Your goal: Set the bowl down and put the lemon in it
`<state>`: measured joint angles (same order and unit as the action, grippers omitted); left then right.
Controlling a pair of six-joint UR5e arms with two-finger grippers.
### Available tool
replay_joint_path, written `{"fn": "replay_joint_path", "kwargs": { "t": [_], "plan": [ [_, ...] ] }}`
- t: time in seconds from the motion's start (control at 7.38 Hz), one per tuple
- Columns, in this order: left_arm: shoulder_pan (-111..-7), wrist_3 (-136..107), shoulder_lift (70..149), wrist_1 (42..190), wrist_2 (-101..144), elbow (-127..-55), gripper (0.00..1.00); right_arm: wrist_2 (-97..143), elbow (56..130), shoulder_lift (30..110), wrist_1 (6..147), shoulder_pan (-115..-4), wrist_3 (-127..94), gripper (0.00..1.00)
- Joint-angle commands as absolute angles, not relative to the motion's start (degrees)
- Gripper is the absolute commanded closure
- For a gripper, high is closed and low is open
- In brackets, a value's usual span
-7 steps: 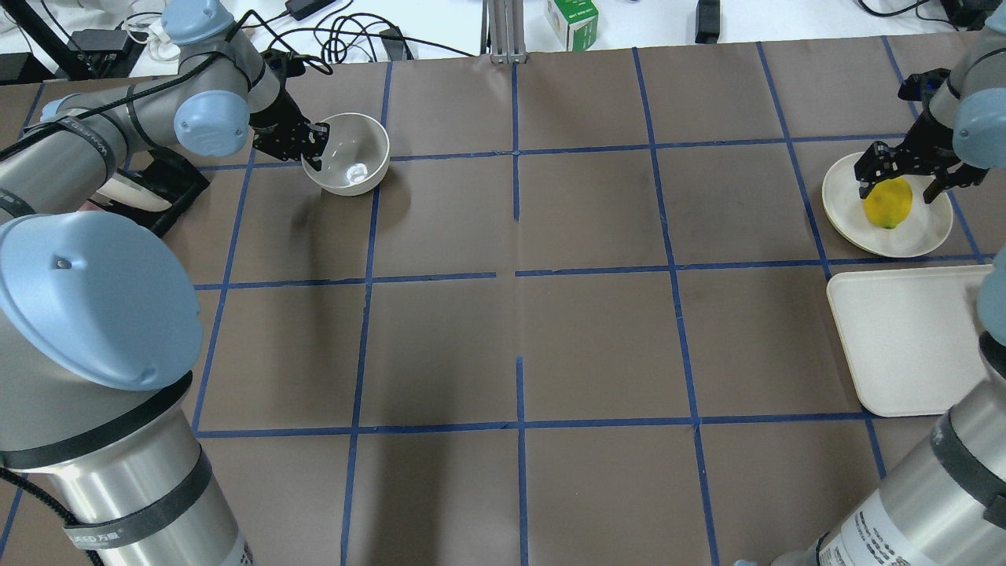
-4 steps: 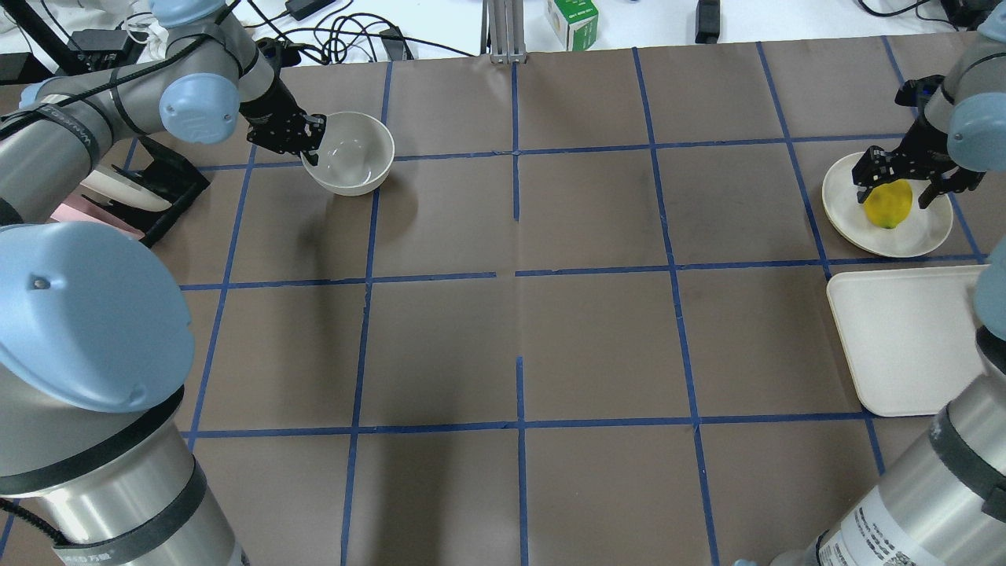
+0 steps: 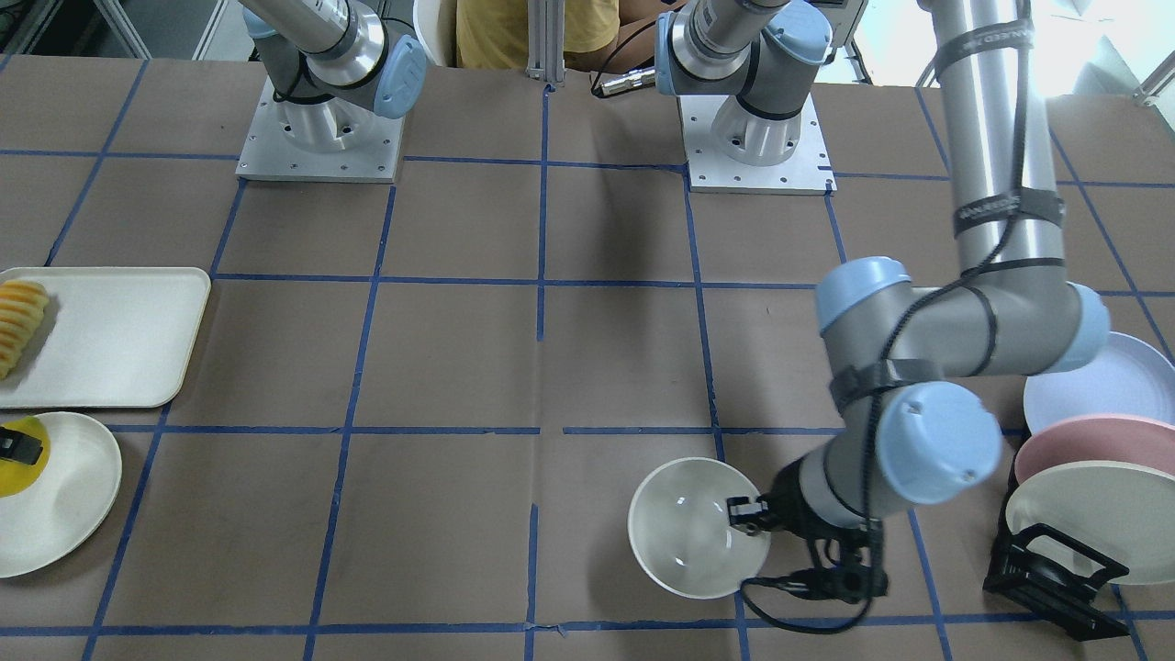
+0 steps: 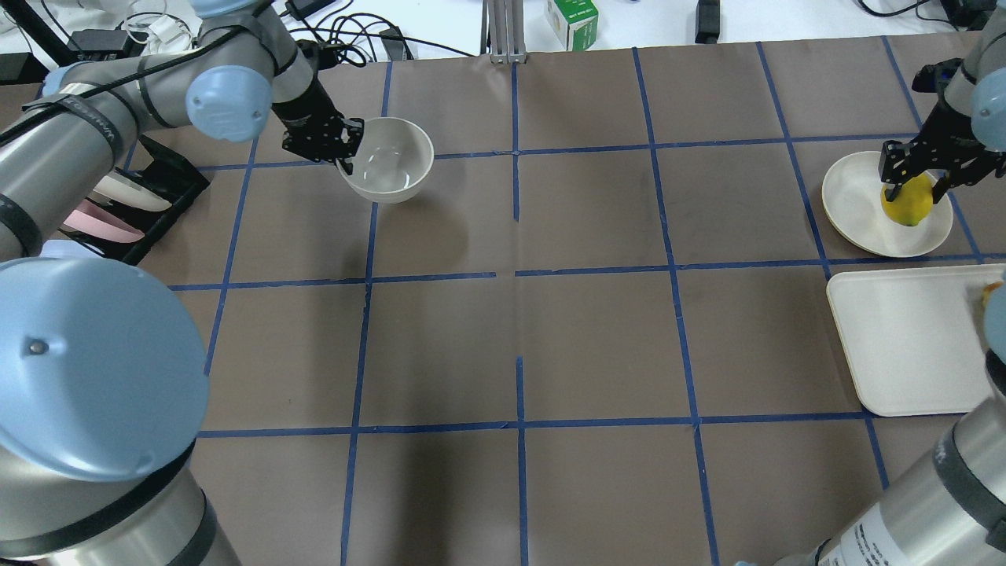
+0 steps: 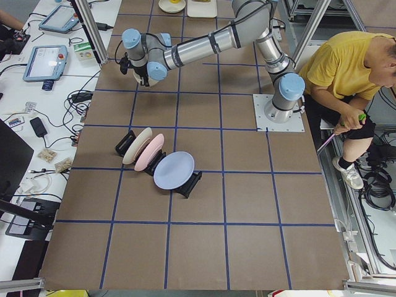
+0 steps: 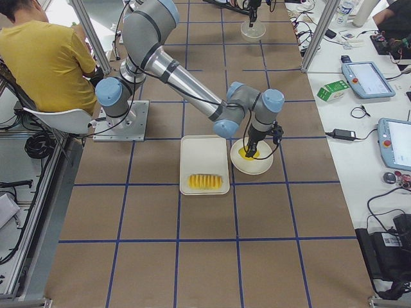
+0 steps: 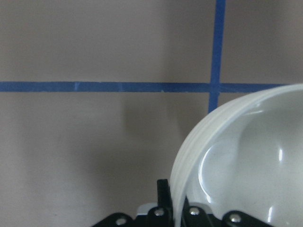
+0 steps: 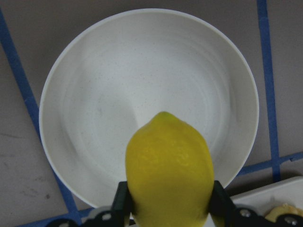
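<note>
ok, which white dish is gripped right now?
The deep bowl, rim pinched by the left gripper; the shallow plate and the tray sit ungripped.

My right gripper (image 6: pixel 249 150) above the white plate (image 6: pixel 258 167).
A yellow lemon (image 6: pixel 245 154) shows at my fingertips, inside the plate's rim; a tray (image 6: pixel 203 149) with a bread roll lies just beside the plate.

— What do the arms look like?
— The left arm (image 4: pixel 86 130) and right arm (image 6: pixel 186 80) are silver tubes. They have round pale blue joint caps (image 3: pixel 941 441) and black bands (image 3: pixel 1010 207) with white lettering.
— Cables? Screws?
— A black cable (image 3: pixel 776 627) loops beside the left gripper (image 4: pixel 343 151). It and the right gripper (image 4: pixel 913 191) are both black with small silver screws. The square grey base plates (image 3: pixel 367 161) show screw holes.
</note>
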<state>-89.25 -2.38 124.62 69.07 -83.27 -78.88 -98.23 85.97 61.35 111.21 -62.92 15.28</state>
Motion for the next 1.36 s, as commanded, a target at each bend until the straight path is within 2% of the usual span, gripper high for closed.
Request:
{"fn": "replay_joint_path", "kwargs": {
  "t": [0.0,0.41,0.81,0.95,1.08,1.22],
  "plan": [
    [-98.76,-16.28,121.48,66.37,-83.15,-86.09,1.0,-96.34,85.87,66.25,104.8,-65.99,14.68,1.0],
    [-102.12,-20.56,118.13,55.43,-83.06,-95.77,1.0,-93.7,85.87,70.39,99.85,-71.53,14.24,1.0],
    [-103.18,-21.45,116.55,53.17,-82.71,-98.17,1.0,-92.02,86.05,72.6,98.09,-79.25,6.29,1.0],
    [-103.27,-21.36,116.72,52.91,-83.05,-98.96,0.46,-92.02,86.04,72.6,97.91,-82.76,2.06,1.0],
    [-103.18,-21.44,116.54,52.39,-82.88,-99.05,0.07,-92.54,86.13,72.51,98.08,-87.06,-3.2,1.0],
    [-102.57,-20.66,115.32,52.73,-83.23,-97.66,0.0,-91.68,85.78,72.51,98.7,-90.58,-6.99,1.0]
  ]
}}
